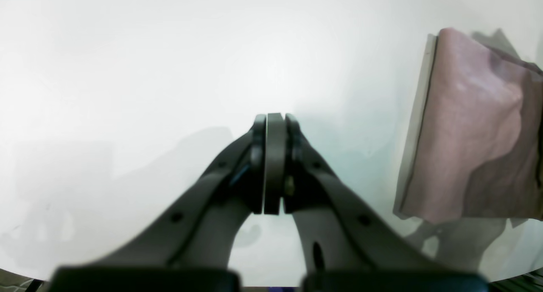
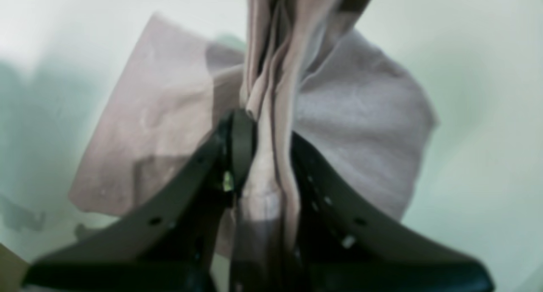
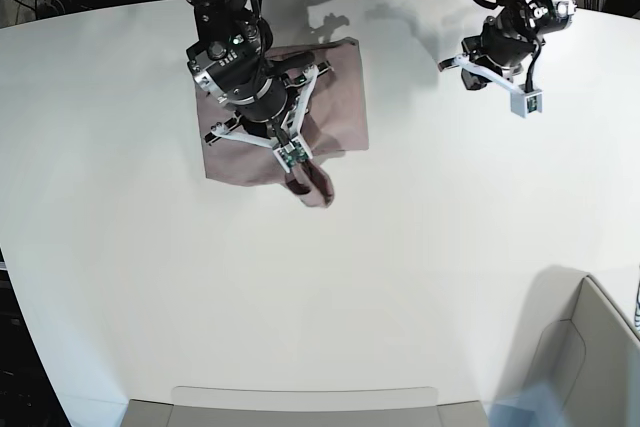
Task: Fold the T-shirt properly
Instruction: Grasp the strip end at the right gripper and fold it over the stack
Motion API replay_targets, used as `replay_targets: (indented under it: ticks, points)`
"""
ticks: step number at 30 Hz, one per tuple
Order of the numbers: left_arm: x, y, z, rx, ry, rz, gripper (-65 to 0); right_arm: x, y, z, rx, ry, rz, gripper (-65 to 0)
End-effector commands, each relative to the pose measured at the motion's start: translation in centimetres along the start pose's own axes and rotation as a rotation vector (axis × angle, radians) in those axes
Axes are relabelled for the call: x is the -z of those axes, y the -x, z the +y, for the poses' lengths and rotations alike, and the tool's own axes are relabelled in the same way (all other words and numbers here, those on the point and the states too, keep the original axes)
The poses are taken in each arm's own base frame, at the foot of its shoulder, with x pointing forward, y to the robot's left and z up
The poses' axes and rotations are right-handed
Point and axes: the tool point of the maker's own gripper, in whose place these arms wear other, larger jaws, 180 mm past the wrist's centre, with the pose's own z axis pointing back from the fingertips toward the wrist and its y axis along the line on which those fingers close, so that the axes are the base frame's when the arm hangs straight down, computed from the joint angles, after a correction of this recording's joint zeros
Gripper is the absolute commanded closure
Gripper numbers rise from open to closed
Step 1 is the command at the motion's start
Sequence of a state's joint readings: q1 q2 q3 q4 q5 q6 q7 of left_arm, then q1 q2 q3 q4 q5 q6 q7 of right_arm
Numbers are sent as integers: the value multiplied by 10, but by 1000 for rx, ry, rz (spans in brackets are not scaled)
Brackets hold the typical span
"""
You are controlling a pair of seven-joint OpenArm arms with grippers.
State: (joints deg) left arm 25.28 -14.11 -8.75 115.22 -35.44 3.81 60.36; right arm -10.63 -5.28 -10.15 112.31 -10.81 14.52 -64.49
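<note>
The dusty-pink T-shirt (image 3: 335, 112) lies partly folded at the back left of the white table (image 3: 400, 267). My right gripper (image 3: 290, 152) hangs over its front edge, shut on a bunched ridge of the cloth. A twisted tail of that cloth sticks out towards the front. The right wrist view shows the pleated cloth pinched in the right gripper (image 2: 265, 122), with the rest of the T-shirt (image 2: 360, 126) spread on the table below. My left gripper (image 3: 487, 65) hovers at the back right, shut and empty. In the left wrist view the left gripper (image 1: 275, 118) is over bare table and the T-shirt (image 1: 466, 126) is off to the right.
A grey bin (image 3: 590, 347) stands at the front right corner. A grey tray edge (image 3: 300, 407) runs along the table's front. Cables and stands crowd the floor behind the back edge.
</note>
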Motion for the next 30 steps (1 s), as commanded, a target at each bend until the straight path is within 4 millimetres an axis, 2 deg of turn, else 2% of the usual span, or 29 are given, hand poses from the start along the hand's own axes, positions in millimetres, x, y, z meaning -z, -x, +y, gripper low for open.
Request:
replay_targets:
  ticks: [1, 5, 8, 10, 13, 17, 19, 21, 23, 25, 27, 30]
  points:
    - [-3, -7, -3, 10, 10, -23, 0, -2, -12, 0, -9, 7, -39, 0]
    - [-3, -7, -3, 10, 10, -25, 0, -2, -12, 3, -27, 8, -37, -14]
    - [-2, -8, -3, 8, 11, -25, 0, -2, -14, 8, -37, -6, -44, -146]
    - [-1, -6, -2, 5, 8, -20, 0, -3, -19, 23, -73, -37, -55, -226]
    - [0, -5, -1, 2, 5, -14, 0, -4, -25, 48, -127, -93, -74, -312]
    - [0, -4, -1, -1, 7, -13, 0, -9, -31, 79, -183, -160, -98, -353]
    - [0, -4, -2, -2, 8, -13, 0, -11, -38, 84, -190, -170, -132, -353]
    - [0, -4, -2, -2, 8, -13, 0, -13, -43, 82, -187, -163, -161, -353]
    - [0, -4, -2, -2, 8, -13, 0, -16, -48, 69, -172, -133, -186, -352]
    - [0, -4, -3, 1, 11, -14, 0, -18, -51, 45, -131, -76, -194, -352]
    - [2, 2, -16, 25, 42, 7, 0, -19, -45, 15, -103, -10, -184, -338]
    - [7, 20, -53, 84, 136, 54, 0, -20, -31, -33, -98, 98, -149, -273]
